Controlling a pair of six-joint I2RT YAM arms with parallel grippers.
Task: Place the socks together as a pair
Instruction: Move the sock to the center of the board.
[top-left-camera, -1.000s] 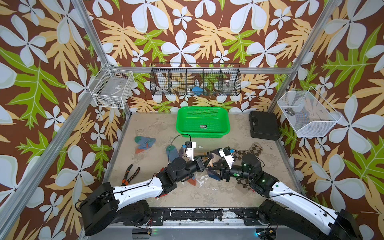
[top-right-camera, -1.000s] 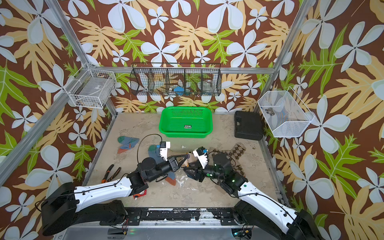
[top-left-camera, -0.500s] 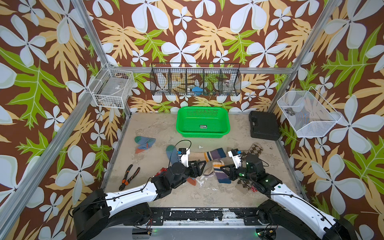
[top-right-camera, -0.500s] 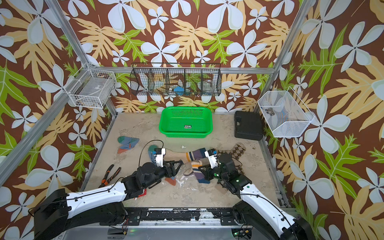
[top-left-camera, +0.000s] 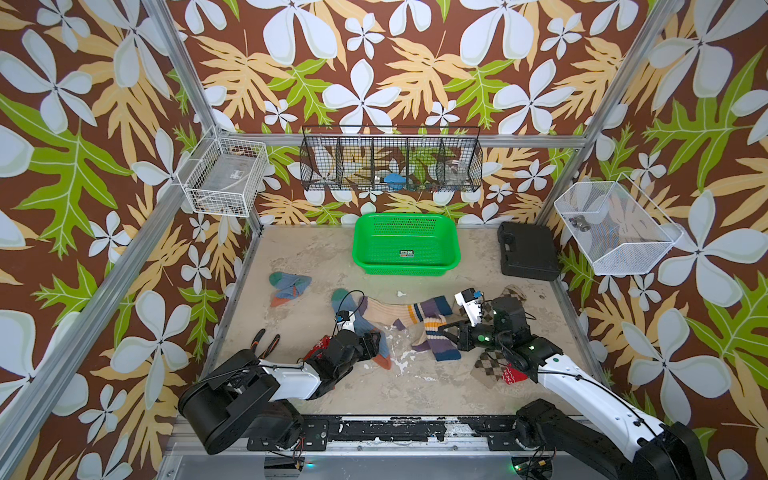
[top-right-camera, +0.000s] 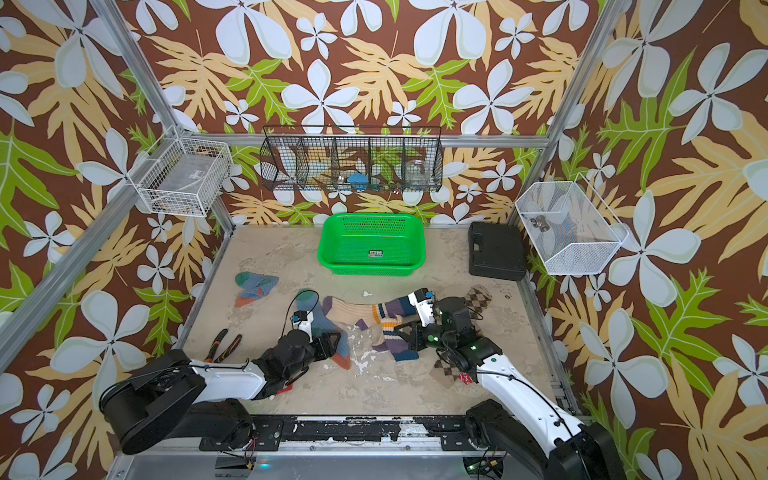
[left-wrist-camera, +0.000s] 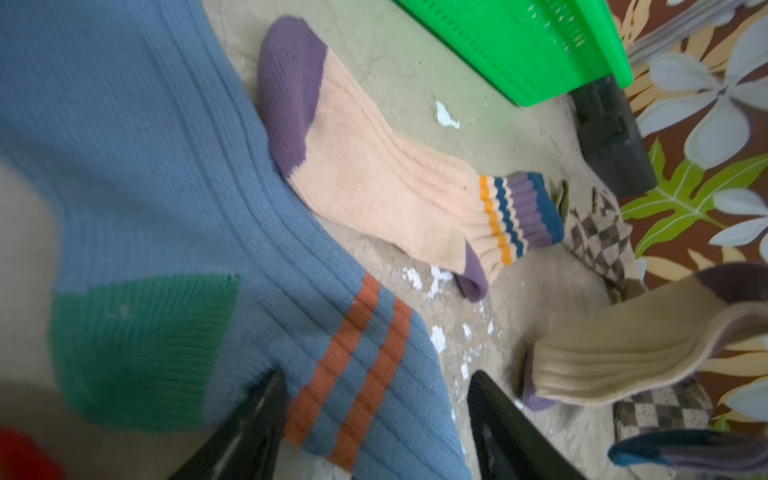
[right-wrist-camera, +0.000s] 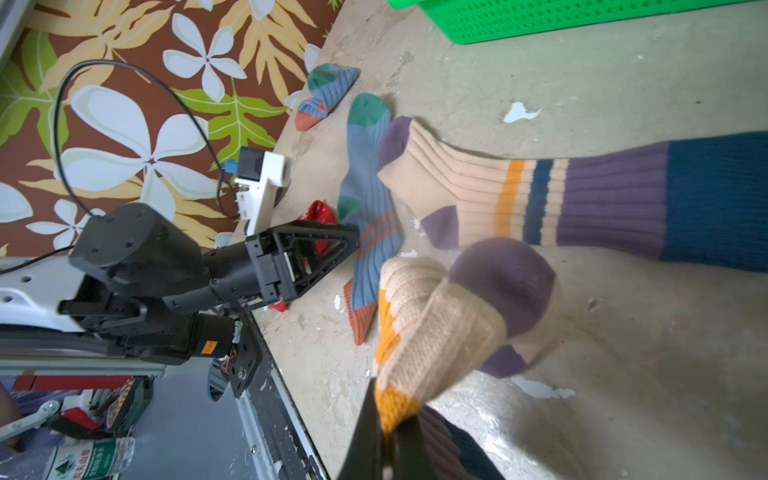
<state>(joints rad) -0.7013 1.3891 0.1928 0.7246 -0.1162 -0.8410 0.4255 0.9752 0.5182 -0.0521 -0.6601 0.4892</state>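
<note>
A cream sock with purple toe and striped cuff lies flat mid-table. Its twin is bunched up beside it, with my right gripper shut on its cuff end. My left gripper stands open just above the orange-striped cuff of a blue-grey sock, holding nothing. A folded blue-grey sock bundle lies at the left. Argyle socks and a red sock lie under the right arm. Another red sock peeks from under the left arm.
A green basket stands at the back centre and a black case at the back right. Pliers lie near the left edge. Wire baskets hang on the walls.
The left gripper has opened and drawn back to the left. One cream sock now lies flat on the table. The right gripper has shut on the other cream sock and moved right.
</note>
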